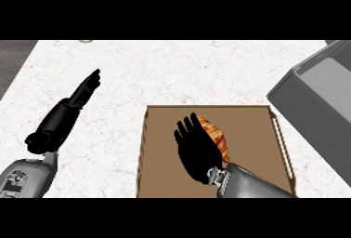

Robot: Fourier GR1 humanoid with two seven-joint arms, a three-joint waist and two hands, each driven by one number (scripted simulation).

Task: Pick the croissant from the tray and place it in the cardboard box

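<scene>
1. The right hand (pixel 195 148) lies over the tray (pixel 264 139), fingers straight, beside the croissant (pixel 215 137) near the tray's middle; nothing is gripped yet, apparently lining up a grasp.
2. The grey box (pixel 322 100) waits at the counter's (pixel 171 74) right edge.
3. The left hand (pixel 83 90) rests open near the left edge, out of the way.

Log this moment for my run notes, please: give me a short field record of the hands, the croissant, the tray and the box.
right hand: over the tray, fingers straight, lying against the croissant's left side
croissant: on the tray, partly hidden by the right hand
tray: brown, on the white counter
box: grey, open, at the right edge, apart from the tray
left hand: open, over the counter left of the tray
task state: croissant not yet lifted
</scene>
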